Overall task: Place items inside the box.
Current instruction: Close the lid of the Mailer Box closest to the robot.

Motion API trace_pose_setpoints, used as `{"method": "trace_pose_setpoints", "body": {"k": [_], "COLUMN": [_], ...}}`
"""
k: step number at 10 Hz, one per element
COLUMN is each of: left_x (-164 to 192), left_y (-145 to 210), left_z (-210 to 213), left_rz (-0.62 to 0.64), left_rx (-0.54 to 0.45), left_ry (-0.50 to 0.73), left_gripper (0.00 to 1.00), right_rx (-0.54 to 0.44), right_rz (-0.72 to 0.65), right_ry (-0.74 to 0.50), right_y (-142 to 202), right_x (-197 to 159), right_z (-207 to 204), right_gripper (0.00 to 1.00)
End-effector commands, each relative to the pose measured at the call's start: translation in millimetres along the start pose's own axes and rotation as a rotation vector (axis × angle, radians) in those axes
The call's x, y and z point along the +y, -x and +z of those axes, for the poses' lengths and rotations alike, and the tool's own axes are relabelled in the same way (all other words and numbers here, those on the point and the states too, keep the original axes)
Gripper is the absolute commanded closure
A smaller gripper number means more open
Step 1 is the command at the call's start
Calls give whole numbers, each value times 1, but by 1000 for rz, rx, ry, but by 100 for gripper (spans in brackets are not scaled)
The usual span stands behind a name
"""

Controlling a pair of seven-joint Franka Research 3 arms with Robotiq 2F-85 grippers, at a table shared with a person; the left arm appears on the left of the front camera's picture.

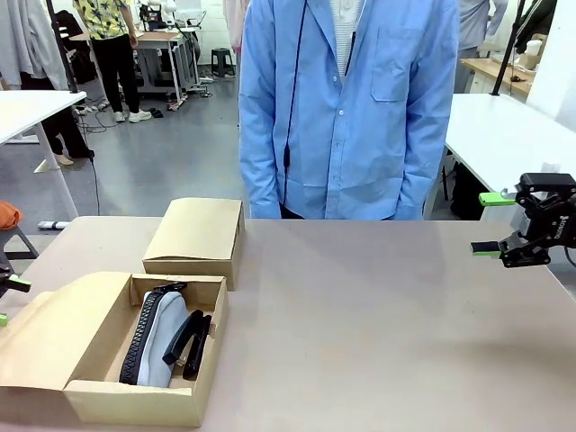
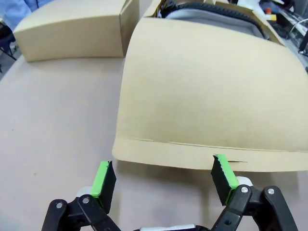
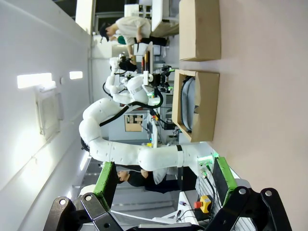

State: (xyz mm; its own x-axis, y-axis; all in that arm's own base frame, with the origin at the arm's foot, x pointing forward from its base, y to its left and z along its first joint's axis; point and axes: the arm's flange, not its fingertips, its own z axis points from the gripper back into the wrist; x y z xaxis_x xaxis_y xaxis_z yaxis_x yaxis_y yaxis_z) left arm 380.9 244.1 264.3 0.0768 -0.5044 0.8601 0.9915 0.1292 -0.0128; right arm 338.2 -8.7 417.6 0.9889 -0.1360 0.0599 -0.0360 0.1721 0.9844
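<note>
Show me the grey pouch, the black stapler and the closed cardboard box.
grey zip pencil pouch [image 1: 166, 342], front view, on its grey side.
black stapler [image 1: 187, 340], front view, on its body.
closed cardboard box [image 1: 200, 229], front view, on its lid.

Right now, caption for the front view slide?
Open box holding grey pouch and black stapler; right tool open beside table.

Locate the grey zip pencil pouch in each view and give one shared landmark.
Front view: grey zip pencil pouch in the open box, lower left.
Left wrist view: top edge, behind the flap.
Right wrist view: centre, inside the box.
Shared landmark: the closed box beside it.
</note>
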Motion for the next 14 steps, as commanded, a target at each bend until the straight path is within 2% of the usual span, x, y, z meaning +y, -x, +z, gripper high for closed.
{"method": "trace_pose_setpoints", "body": {"k": [1, 3, 6, 11, 14], "left_x": [-3, -2, -1, 0, 1], "left_y": [0, -1, 3, 16, 18], "left_z": [-8, -12, 3, 13, 4], "left_rz": [-21, -22, -14, 14, 9], "left_rx": [45, 50, 57, 124, 117], "left_ry": [12, 21, -12, -54, -30], "left_gripper": [0, 0, 0, 0, 0], "right_rx": [7, 7, 7, 7, 7], "right_rz": [7, 7, 7, 7, 7], "right_ry": [-3, -3, -3, -3, -3], "right_y": [1, 1, 1, 1, 1], "right_x": [1, 1, 1, 1, 1], "right_z": [4, 4, 4, 4, 4], "right_gripper": [0, 0, 0, 0, 0]}}
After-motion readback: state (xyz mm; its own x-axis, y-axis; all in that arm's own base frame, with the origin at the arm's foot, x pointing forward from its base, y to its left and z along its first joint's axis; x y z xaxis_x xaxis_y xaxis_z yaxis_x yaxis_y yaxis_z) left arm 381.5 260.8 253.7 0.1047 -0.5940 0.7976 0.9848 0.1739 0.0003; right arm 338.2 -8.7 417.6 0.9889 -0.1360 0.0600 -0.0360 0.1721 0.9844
